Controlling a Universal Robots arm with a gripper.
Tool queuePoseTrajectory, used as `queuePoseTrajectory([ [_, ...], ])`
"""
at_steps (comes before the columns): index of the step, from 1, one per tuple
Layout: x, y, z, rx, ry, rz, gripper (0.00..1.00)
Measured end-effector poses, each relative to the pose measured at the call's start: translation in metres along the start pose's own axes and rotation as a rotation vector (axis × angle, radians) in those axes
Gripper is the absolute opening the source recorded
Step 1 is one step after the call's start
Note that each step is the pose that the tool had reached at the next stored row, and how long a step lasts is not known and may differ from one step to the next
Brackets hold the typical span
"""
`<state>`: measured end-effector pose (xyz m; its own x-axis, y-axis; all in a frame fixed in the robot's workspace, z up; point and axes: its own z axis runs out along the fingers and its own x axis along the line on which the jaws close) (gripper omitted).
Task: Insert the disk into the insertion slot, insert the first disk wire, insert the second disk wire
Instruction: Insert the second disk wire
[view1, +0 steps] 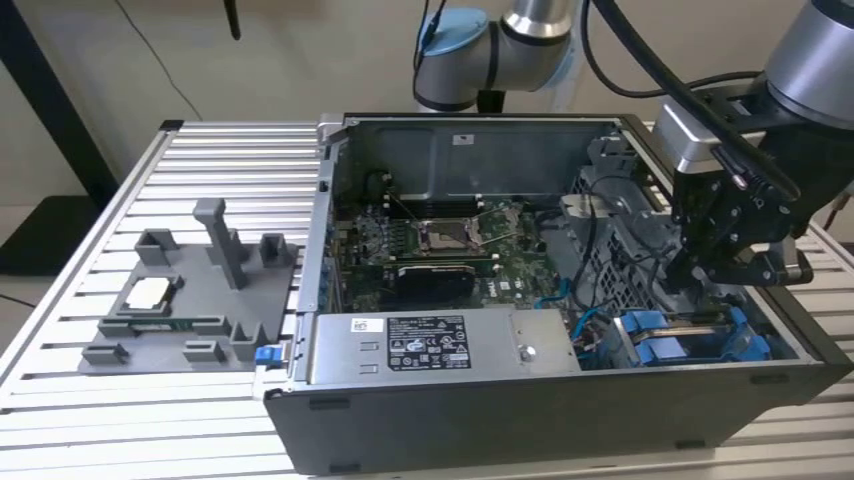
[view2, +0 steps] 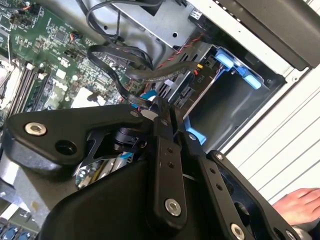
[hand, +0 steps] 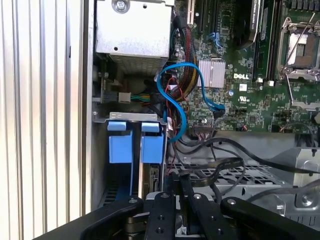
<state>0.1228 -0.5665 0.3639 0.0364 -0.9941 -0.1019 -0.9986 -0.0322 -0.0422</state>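
Note:
In the exterior view my gripper (view1: 703, 272) hangs inside the open computer case, just above the insertion slot (view1: 747, 330) at the case's front right corner. Blue carrier frames (view1: 663, 338) sit in that bay, and a grey edge of the disk (hand: 152, 176) shows between them. Both wrist views show the fingers drawn together at the gripper's tip (view2: 159, 106) (hand: 179, 174), pinching the end of a flat black disk wire (view2: 150, 75) (hand: 222, 165) close to the blue carrier tabs (hand: 135, 142). The connector itself is hidden by the fingers.
The motherboard (view1: 441, 245), a silver power supply (view1: 427, 345) and loose blue cables (hand: 175, 95) crowd the case around the bay. A grey fixture plate (view1: 187, 300) lies on the slatted table at the exterior view's left. A person's hand (view2: 300, 205) shows outside the case.

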Motion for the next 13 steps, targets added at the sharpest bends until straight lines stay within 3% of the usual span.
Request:
queuePoseTrajectory([
  [13, 0.0008, -0.0026, 0.006, 0.0, 0.0002, 0.0, 0.16],
])
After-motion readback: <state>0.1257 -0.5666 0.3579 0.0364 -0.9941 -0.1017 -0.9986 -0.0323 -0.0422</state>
